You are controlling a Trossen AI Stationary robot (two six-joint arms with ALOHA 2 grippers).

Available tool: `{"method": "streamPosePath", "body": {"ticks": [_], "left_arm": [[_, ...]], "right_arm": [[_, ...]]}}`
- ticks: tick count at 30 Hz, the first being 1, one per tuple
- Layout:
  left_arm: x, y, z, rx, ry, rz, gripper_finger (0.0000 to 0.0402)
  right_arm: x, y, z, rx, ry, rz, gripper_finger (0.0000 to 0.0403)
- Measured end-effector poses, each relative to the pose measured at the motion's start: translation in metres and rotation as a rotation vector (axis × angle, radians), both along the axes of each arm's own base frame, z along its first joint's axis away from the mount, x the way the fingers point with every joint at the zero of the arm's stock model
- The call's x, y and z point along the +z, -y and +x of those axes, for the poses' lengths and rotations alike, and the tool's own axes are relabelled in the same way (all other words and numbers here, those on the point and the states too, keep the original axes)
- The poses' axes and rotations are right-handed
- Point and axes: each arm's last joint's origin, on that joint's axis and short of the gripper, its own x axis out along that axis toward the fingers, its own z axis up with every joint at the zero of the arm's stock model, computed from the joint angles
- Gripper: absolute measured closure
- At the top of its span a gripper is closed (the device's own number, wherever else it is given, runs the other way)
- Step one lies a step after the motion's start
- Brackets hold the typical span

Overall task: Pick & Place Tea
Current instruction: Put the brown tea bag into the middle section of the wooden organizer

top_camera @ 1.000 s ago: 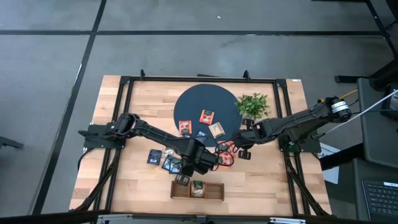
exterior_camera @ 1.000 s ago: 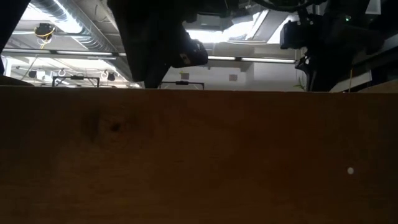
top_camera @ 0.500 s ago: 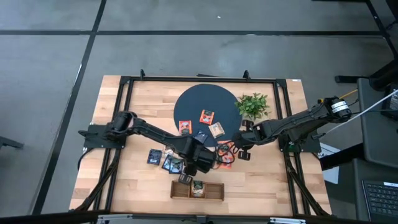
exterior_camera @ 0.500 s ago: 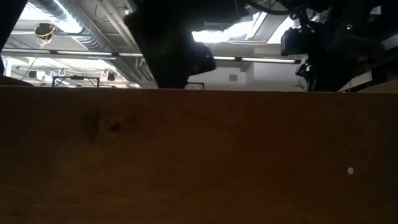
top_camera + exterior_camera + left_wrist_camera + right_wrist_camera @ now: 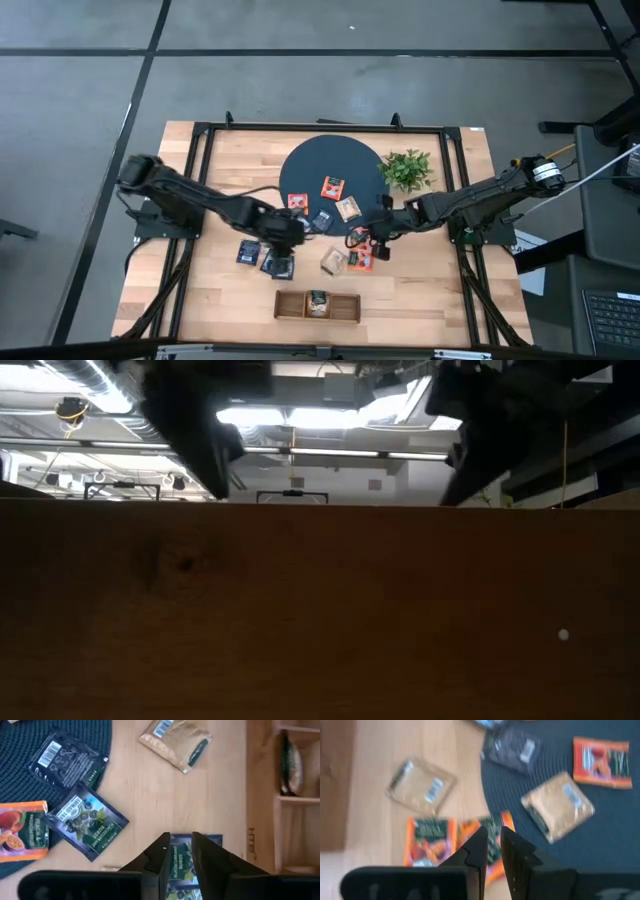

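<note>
Tea sachets [image 5: 335,262] lie scattered across the wooden table [image 5: 430,290] and the dark round mat [image 5: 310,165]; left gripper [image 5: 180,855] reaches low over a navy sachet [image 5: 182,870], fingers narrowly parted, grasping nothing; right gripper [image 5: 492,845] hovers above orange sachets [image 5: 430,840], nearly closed, empty.

The left arm reaches from the bench's left edge toward its middle, the left claw [image 5: 180,851] pointing down, its fingers narrowly parted; the right arm stretches in from the right edge, the right claw [image 5: 492,845] low, fingers nearly together.
</note>
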Motion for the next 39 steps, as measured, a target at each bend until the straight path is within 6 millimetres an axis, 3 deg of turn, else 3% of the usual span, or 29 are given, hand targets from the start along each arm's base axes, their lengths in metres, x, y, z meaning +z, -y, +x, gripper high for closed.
{"method": "streamPosePath", "body": {"ticks": [5, 10, 17, 22, 28, 39], "left_arm": [[-0.018, -0.009, -0.036, 0.105, 0.127, -0.014, 0.0327], [-0.034, -0.025, -0.066, 0.265, 0.091, -0.048, 0.0327], [-0.061, -0.032, -0.091, 0.388, -0.01, -0.078, 0.0327], [-0.076, -0.034, -0.101, 0.439, -0.067, -0.092, 0.0327], [-0.076, -0.033, -0.1, 0.43, -0.064, -0.106, 0.0327], [-0.083, -0.027, -0.094, 0.408, -0.057, -0.129, 0.0327]], "right_arm": [[0.005, 0.0, 0.007, 0.045, 0.082, -0.027, 0.0347], [0.013, 0.0, 0.02, 0.091, 0.224, -0.05, 0.0347], [0.016, 0.0, 0.047, 0.244, 0.447, -0.08, 0.0347], [0.0, 0.011, 0.066, 0.257, 0.499, -0.006, 0.0347], [-0.018, 0.03, 0.094, 0.153, 0.479, 0.079, 0.0347], [-0.029, 0.032, 0.131, 0.194, 0.292, 0.017, 0.0323]]}}
